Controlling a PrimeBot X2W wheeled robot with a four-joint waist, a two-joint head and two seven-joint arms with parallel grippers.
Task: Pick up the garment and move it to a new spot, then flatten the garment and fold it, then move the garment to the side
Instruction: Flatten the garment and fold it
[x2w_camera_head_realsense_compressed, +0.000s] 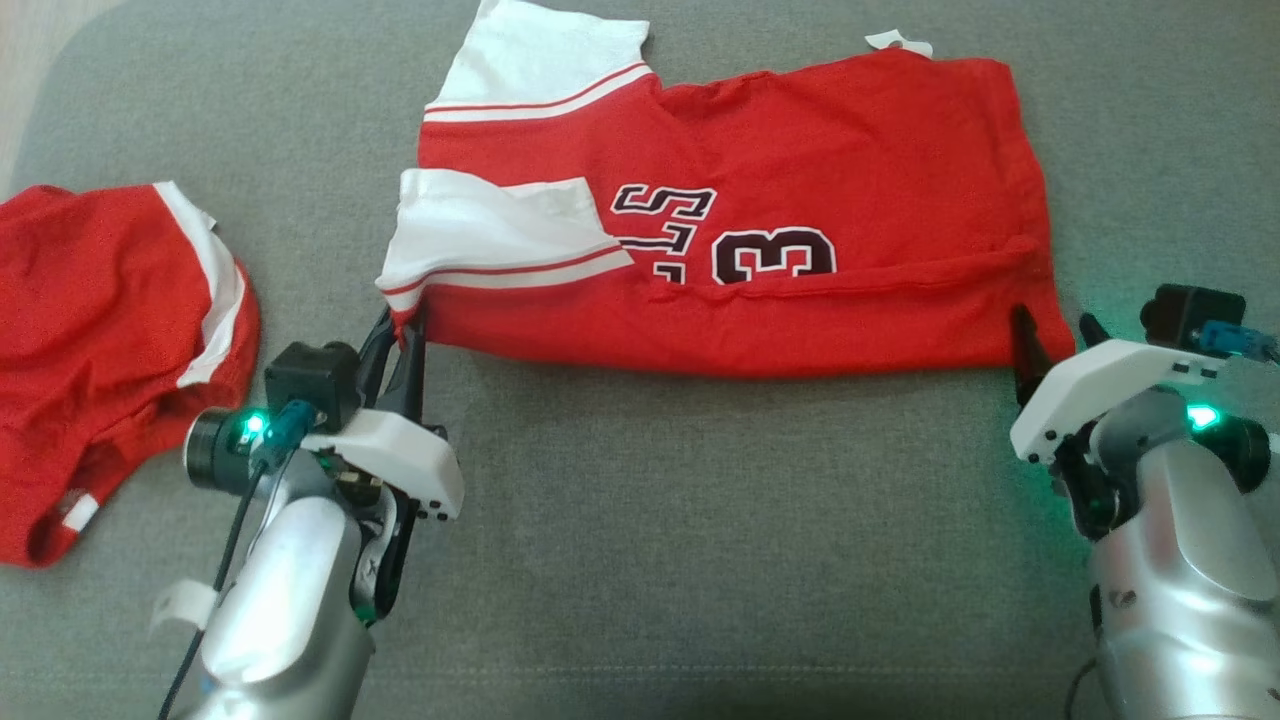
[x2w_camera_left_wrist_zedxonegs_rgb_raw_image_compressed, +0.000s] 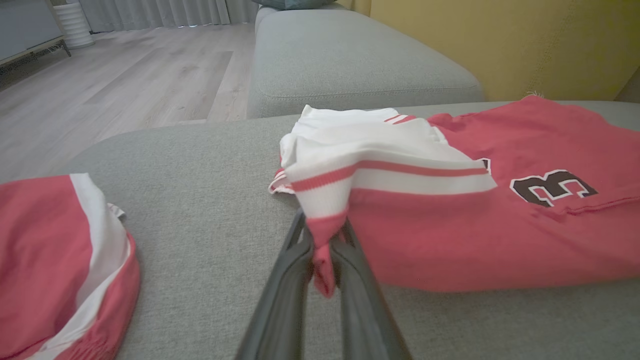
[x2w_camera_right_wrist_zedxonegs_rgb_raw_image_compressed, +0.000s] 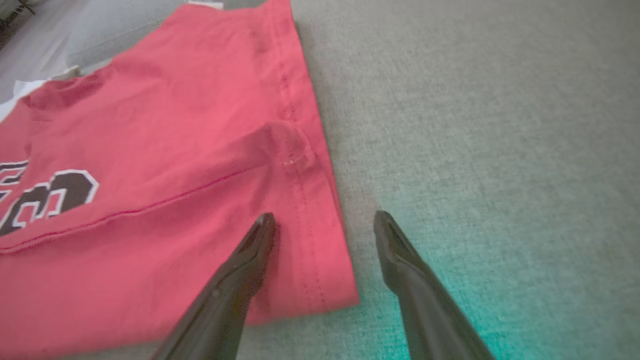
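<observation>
garment: red jersey (x2w_camera_head_realsense_compressed: 800, 300) with white sleeves and dark numerals. It lies spread on the grey sofa cushion (x2w_camera_head_realsense_compressed: 700, 520), collar end to the left. The near strip is folded up over the numerals.
handling (my read): light, limp knit with no stiffness. It sags from any pinch point and layers slip over each other. It will likely drag rather than slide on the cushion weave. Not fragile.
where to hold: the two near corners, pinching through every layer of the folded strip. A single-layer pinch would let the fold open.
left fingers (x2w_camera_left_wrist_zedxonegs_rgb_raw_image_compressed: 295, 270): clamped shut on the near-left corner, with a red tuck of cloth just below the white sleeve cuff squeezed between them. The corner is pulled up into a small peak.
right fingers (x2w_camera_right_wrist_zedxonegs_rgb_raw_image_compressed: 240, 280): spread wide, holding nothing. One tip is over the hem at the near-right corner, the other over bare cushion just beside the edge.
left arm pose: forearm rises from lower left, wrist low, fingers pointing away along the cushion.
right arm pose: forearm at lower right, wrist tipped forward, tips aimed down at the corner.
other: second red-and-white garment (x2w_camera_head_realsense_compressed: 100, 330), bunched at far left, apart from the jersey.
risk: moving the left side alone would skew the fold.
</observation>
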